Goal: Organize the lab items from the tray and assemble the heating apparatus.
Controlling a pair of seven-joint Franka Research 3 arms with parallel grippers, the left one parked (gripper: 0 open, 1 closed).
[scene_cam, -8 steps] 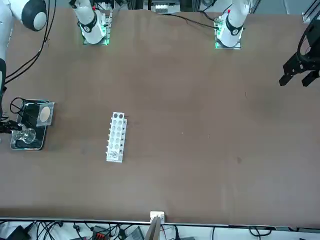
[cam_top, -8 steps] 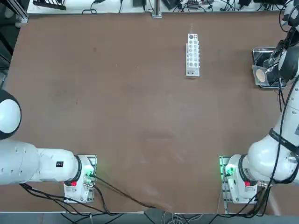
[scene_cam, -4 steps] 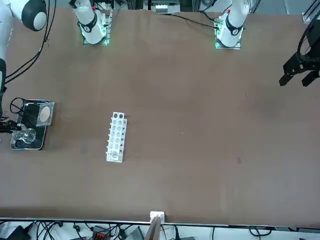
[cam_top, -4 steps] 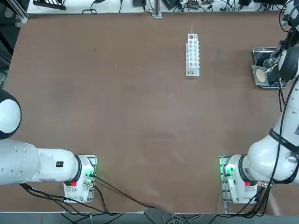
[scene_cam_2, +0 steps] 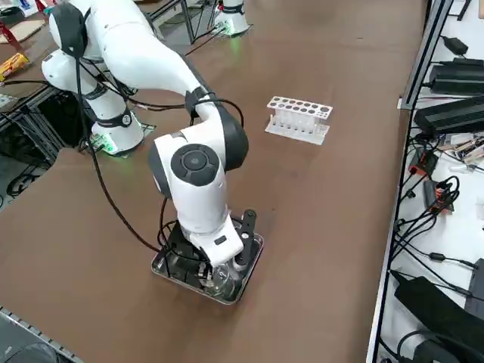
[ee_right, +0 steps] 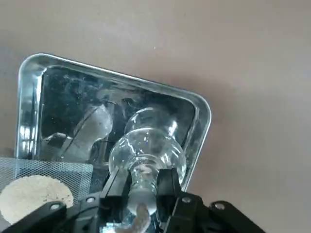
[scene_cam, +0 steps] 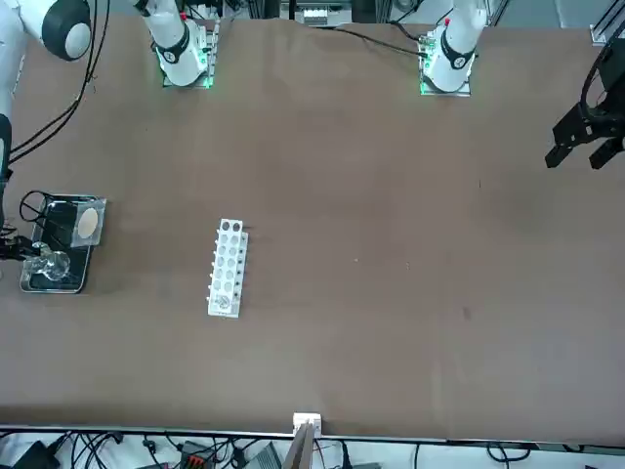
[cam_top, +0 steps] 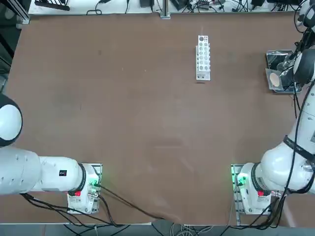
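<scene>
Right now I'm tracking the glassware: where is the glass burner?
The glass burner sits in the metal tray at the table's right edge in the top view, beside the gauze mat, its neck between the right gripper fingers.

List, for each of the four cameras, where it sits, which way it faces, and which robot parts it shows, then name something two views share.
Top: overhead, looking down; both arm bases at the bottom, the white rack beyond.
Front: across the table, facing the robot; the tray at its left.
Right side: raised, looking diagonally down on the right arm bent over the tray.
Right wrist: on the wrist; the right gripper is shut on the glass burner, beside the gauze mat.
Shared: rack and tray appear in top, front and side views.
</scene>
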